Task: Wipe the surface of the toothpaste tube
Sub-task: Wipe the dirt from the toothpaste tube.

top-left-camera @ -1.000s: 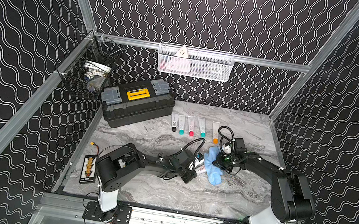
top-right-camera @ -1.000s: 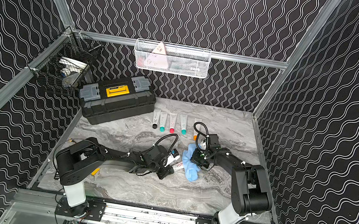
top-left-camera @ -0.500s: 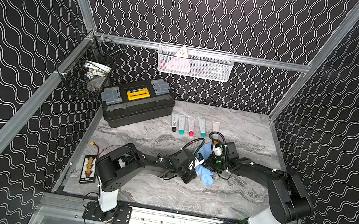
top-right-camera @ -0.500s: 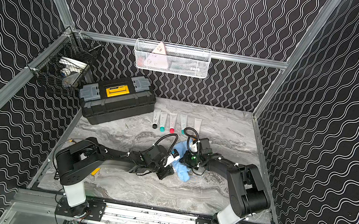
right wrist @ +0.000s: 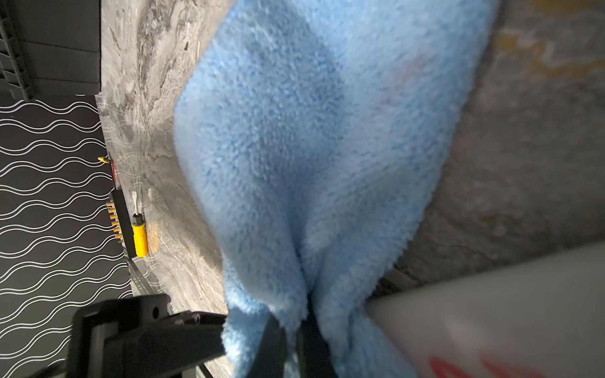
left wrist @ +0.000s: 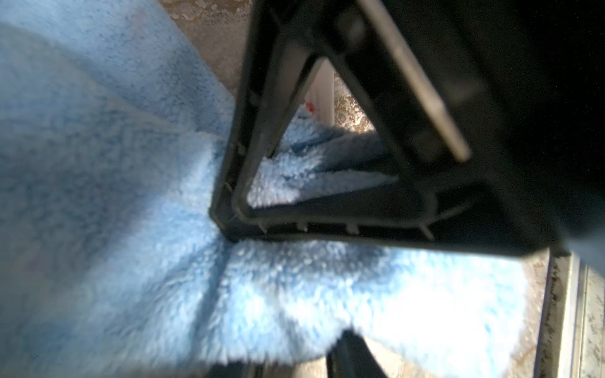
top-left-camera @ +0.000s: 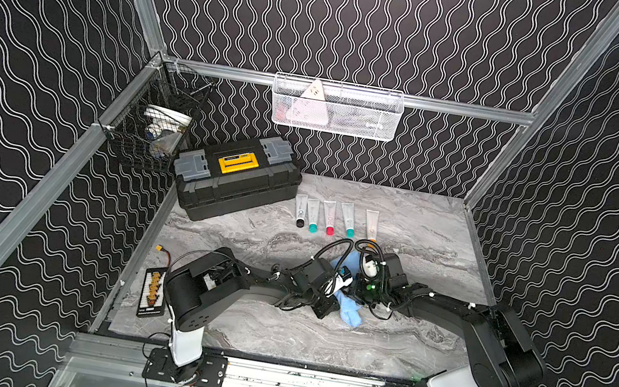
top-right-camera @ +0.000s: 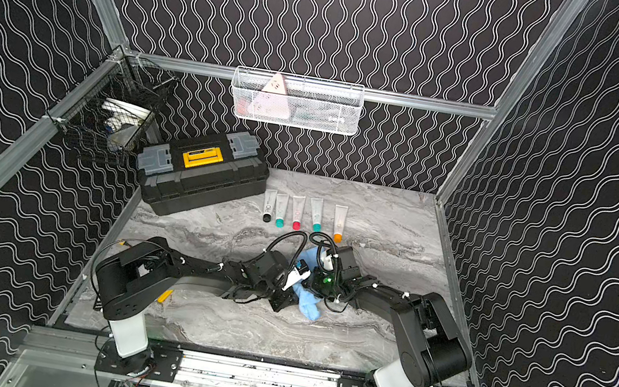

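Toothpaste tube (top-left-camera: 341, 281) is mid-worktop, tilted, in the left gripper (top-left-camera: 330, 292), whose jaws are pinching the tube's lower body. The free end sticks out toward the right gripper, under the cloth.

Tube look:
- White body with red print.
- The right wrist view shows it close up (right wrist: 507, 314): a smooth white wall with red print at the frame edge. It's out of focus, so I can't read the text.

The right gripper (top-left-camera: 357, 292) faces the left one, just beside the tube. Its jaws are pressed together on the blue cloth (top-left-camera: 348, 313). In the right wrist view the fabric bunches into a fold right at the jaw tips (right wrist: 294, 330), and the cloth edge touches the tube wall.

The cloth is fluffy pile and light blue. In the top views it shows both behind and in front of the two grippers, with the front part lying on the worktop (top-left-camera: 277, 332). In the left wrist view it fills most of the frame (left wrist: 131, 229), with one black open-frame finger (left wrist: 327, 225) of the left gripper over it.

Elsewhere:
- Five small tubes (top-left-camera: 331, 217) lie in a row behind the grippers, with black, teal, red, teal and orange caps, apart from the held tube.
- A black toolbox (top-left-camera: 237, 174) sits back left.
- A yellow-handled screwdriver (right wrist: 139, 235) lies at the left worktop edge.
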